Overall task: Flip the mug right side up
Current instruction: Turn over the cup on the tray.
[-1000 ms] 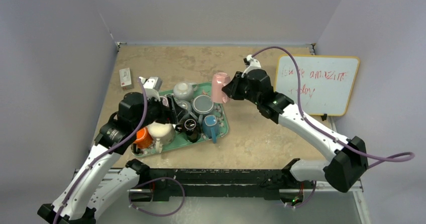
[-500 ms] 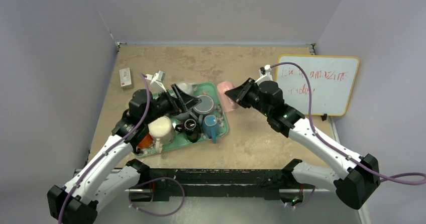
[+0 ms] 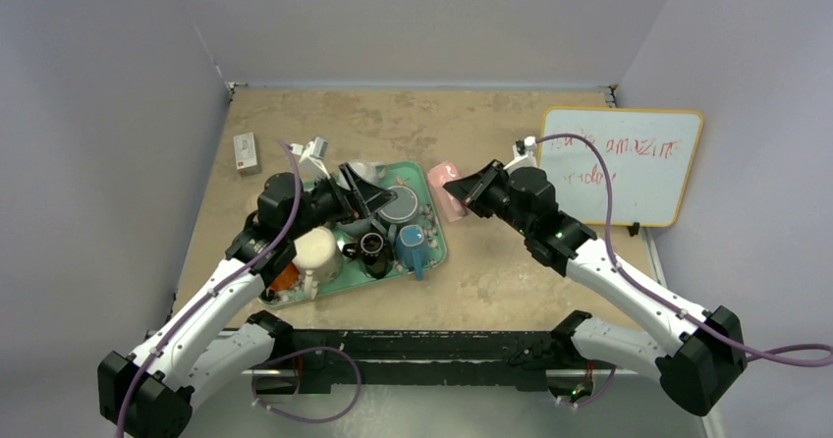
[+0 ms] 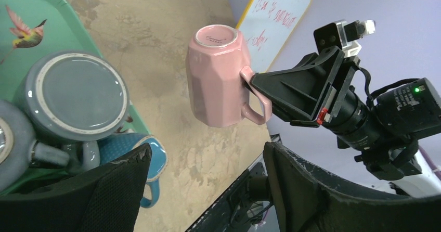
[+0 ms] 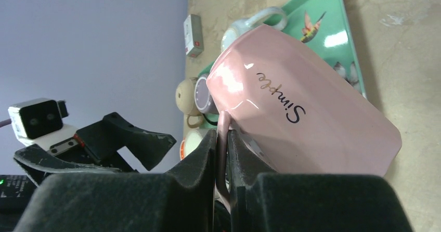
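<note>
Right end effector (image 3: 462, 188) is closed on the handle of the pink mug (image 3: 444, 181), with 1 finger on each side of the loop. This is clear in the right wrist view, where the fingers (image 5: 200, 159) pinch the handle.

The mug sits just off the right edge of the green tray (image 3: 437, 251), over the bare desk (image 3: 511, 261). It is not upright. In the left wrist view the mug (image 4: 216, 76) has its base up and its mouth pointing down toward the desk, body tilted. Can't tell whether the rim touches the desk. "Simple" is printed on the side facing the right wrist camera (image 5: 307, 117).

Left end effector (image 3: 371, 194) is open and holds nothing. It hovers over the tray, above the far mugs and pointing toward the pink mug.

In the tray:
- a grey mug (image 4: 83, 94), upside down
- a blue mug (image 3: 413, 246)
- a cream mug (image 3: 314, 251)
- several more crowded in

A whiteboard (image 3: 619, 163) leans at the right. A small box (image 3: 246, 151) lies far left on the desk.
</note>
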Robot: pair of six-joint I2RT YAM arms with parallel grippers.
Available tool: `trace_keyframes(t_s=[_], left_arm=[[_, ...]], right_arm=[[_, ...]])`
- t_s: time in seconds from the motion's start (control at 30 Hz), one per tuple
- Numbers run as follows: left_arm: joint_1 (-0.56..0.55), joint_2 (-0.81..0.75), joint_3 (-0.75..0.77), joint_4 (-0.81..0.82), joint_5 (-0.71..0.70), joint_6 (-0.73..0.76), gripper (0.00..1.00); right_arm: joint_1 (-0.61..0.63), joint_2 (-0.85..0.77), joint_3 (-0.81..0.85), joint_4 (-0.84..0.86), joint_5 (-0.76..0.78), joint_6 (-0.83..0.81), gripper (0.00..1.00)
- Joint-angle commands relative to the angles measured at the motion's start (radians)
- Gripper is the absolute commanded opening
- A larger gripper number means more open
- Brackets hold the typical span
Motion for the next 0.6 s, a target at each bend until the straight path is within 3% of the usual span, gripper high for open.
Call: trace_keyframes(t_s=[0.0, 0.2, 0.37, 0.47, 0.57], left_arm=[[-0.006, -0.004, 0.026, -0.070, -0.013, 0.088, 0.78], [-0.006, 0.001, 0.025, -0.077, 0.024, 0.127, 0.74], [-0.032, 0.046, -0.033, 0.149, 0.103, 0.098, 0.71], [-0.094, 0.072, -0.047, 0.255, 0.048, 0.140, 0.70], [-0.170, 0.117, -0.020, 0.248, -0.043, 0.226, 0.70]], right_arm=[[-0.004, -0.065, -0.007, 0.148, 0.021, -0.011, 0.00], [-0.005, -0.109, -0.049, 0.108, 0.034, -0.032, 0.00], [-0.005, -0.142, -0.085, 0.110, 0.034, 0.039, 0.00], [-0.005, -0.141, -0.087, 0.111, 0.038, 0.098, 0.00], [-0.005, -0.137, -0.087, 0.111, 0.066, 0.145, 0.00]])
